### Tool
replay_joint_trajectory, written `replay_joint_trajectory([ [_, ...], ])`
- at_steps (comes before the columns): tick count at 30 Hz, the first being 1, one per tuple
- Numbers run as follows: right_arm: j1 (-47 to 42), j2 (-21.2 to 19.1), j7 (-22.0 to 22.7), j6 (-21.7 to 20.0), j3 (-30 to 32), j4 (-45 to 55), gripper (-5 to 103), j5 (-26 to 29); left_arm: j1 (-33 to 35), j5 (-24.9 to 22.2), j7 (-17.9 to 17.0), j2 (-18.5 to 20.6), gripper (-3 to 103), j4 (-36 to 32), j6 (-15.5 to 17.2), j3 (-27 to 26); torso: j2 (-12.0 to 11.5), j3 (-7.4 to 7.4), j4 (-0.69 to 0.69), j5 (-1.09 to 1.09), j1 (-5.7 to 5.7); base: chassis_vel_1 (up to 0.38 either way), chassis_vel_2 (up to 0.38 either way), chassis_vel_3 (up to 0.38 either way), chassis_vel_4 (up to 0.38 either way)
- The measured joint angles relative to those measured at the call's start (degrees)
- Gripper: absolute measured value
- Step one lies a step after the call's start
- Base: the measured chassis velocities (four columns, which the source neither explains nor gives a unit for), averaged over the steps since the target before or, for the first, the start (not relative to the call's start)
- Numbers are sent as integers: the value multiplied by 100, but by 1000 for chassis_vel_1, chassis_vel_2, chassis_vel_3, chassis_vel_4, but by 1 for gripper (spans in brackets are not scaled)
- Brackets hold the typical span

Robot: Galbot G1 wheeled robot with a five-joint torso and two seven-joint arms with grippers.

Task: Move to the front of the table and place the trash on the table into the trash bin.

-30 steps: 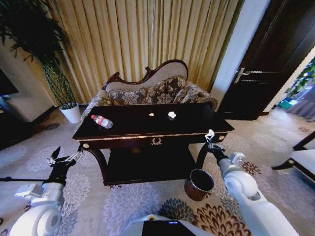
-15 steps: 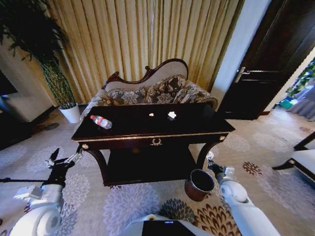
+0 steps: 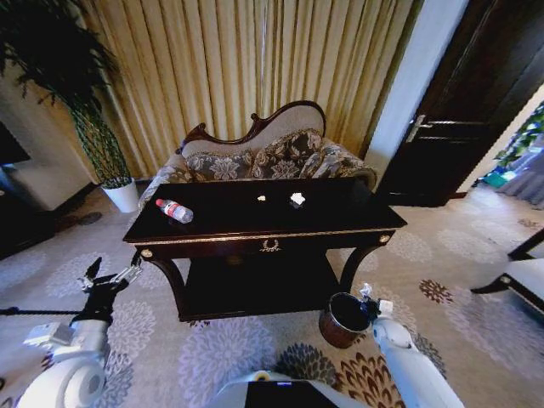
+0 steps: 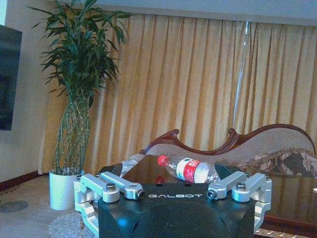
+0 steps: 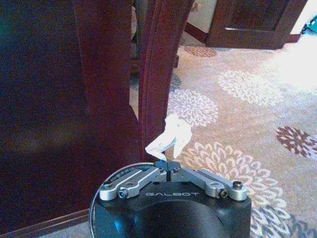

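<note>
Right tool [image 5: 169, 166] is pinching 1 crumpled white paper scrap [image 5: 170, 138] between closed fingertips, and in the head view this tool [image 3: 365, 294] is hanging low at the right front of the bench [image 3: 255, 234], just beside the rim of the trash bin [image 3: 343, 318], which is standing on the patterned carpet [image 3: 442, 255]. In the right wrist view the bench leg [image 5: 161, 64] is rising directly beyond the scrap, with the bin's rim [image 5: 94, 198] curving under the tool. Left tool [image 3: 109, 279] is hovering off the bench's left front corner with fingers spread wide and nothing between them; the left wrist view is showing this tool [image 4: 173, 191] higher than the bench top. Water bottle [image 3: 175, 210] with red cap is lying on its side near the bench's left end. 2 small white scraps [image 3: 297, 199] are lying on the bench top toward the back, well apart from both tools. Floral sofa [image 3: 263, 157] is standing behind the bench; potted plant [image 3: 102, 144] is standing to the left.
</note>
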Motion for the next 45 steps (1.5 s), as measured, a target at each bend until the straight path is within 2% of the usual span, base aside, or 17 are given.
replay_joint_trajectory([
  [5,-21,-9,2,-52,29,2,4,-1,1,1,3,4,100,10,0,-1,0,0,0,0,0,0,0,0,0],
  [6,-27,-17,2,-62,46,18,15,-2,1,2,7,4,100,12,0,2,0,0,0,-1,0,0,0,0,0],
  [7,-27,-17,2,-62,46,18,15,-2,1,2,7,4,100,12,0,2,0,0,0,-1,0,0,0,0,0],
  [10,-50,-22,6,-56,57,61,31,0,18,12,20,-16,100,11,0,20,0,0,0,-1,0,0,0,0,0],
  [12,-56,-21,8,-45,58,74,31,-2,22,14,23,-18,100,11,0,21,0,0,0,-1,0,0,0,0,0],
  [15,-84,-26,12,-27,64,141,47,-1,27,19,31,-17,100,14,0,21,1,0,1,-1,0,0,0,0,0],
  [16,-84,-26,12,-27,64,141,47,-1,27,19,31,-17,100,14,0,21,1,0,1,-1,0,0,0,0,0],
  [18,-110,-39,13,-6,68,180,58,5,26,20,37,-21,100,15,0,21,0,0,0,-1,0,0,0,0,0],
  [19,-110,-39,13,-6,68,180,58,5,26,20,37,-21,100,15,0,21,0,0,0,-1,0,0,0,0,0],
  [22,-146,-54,14,3,75,234,74,23,28,20,53,-37,100,17,0,19,0,0,0,0,0,0,0,0,0],
  [23,-146,-54,14,3,75,234,74,23,28,20,53,-37,100,17,0,19,0,0,0,0,0,0,0,0,0],
  [24,-155,-59,14,4,77,257,80,28,31,20,56,-42,100,20,-1,17,1,0,0,0,0,0,0,0,0],
  [27,-163,-62,15,4,77,293,85,37,37,20,58,-44,100,21,-3,14,0,0,0,0,0,0,0,0,0],
  [30,-164,-58,19,5,83,325,98,46,50,20,61,-44,100,20,-7,12,1,0,0,-1,0,0,0,0,0],
  [45,-162,-124,42,8,159,464,100,151,69,20,65,-46,100,22,-27,-12,0,0,1,0,0,0,0,0,0],
])
